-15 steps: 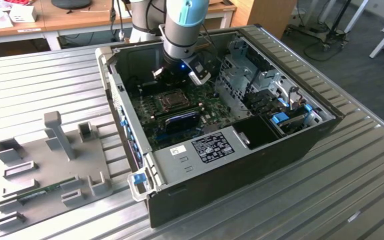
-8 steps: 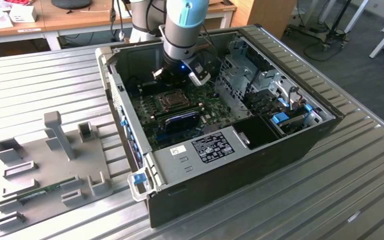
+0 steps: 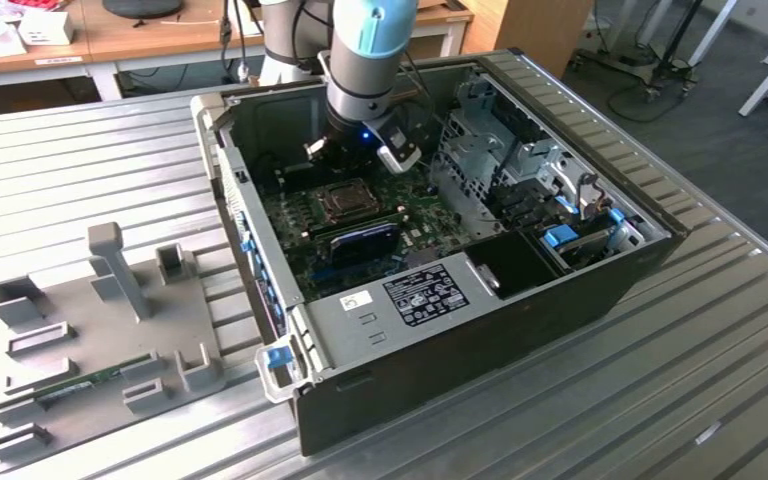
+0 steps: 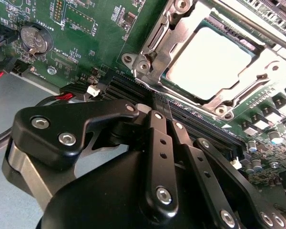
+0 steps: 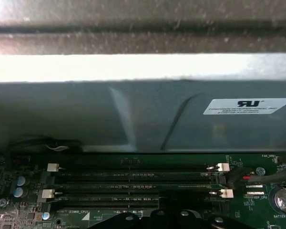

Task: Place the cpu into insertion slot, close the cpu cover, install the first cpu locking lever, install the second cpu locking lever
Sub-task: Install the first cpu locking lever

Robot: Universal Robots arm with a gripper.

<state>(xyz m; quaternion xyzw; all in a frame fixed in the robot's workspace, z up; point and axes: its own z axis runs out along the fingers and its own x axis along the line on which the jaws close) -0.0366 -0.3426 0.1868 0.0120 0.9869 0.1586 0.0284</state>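
The cpu (image 4: pixel 209 59), with its bright silvery top, lies seated in the insertion slot (image 3: pixel 348 201) on the green motherboard. The silvery cpu cover (image 4: pixel 157 43) lies down flat as a frame around it. A thin metal lever rod (image 4: pixel 257 29) runs along the far side of the socket. My gripper (image 4: pixel 163 106) hangs low inside the case just beside the socket, over the long memory slots (image 5: pixel 133 176). Its black fingers (image 4: pixel 157 129) are pressed together and shut, with nothing between them. In the exterior view the gripper (image 3: pixel 357 160) sits between the socket and the case's back wall.
The open computer case (image 3: pixel 624 270) stands on a ribbed metal table. Drive cages (image 3: pixel 518 170) rise at the exterior view's right of the motherboard. A coin battery (image 4: pixel 34 39) and red-black wires (image 4: pixel 62 97) lie near the gripper. A grey fixture plate (image 3: pixel 104 330) holds a memory stick (image 3: pixel 84 380).
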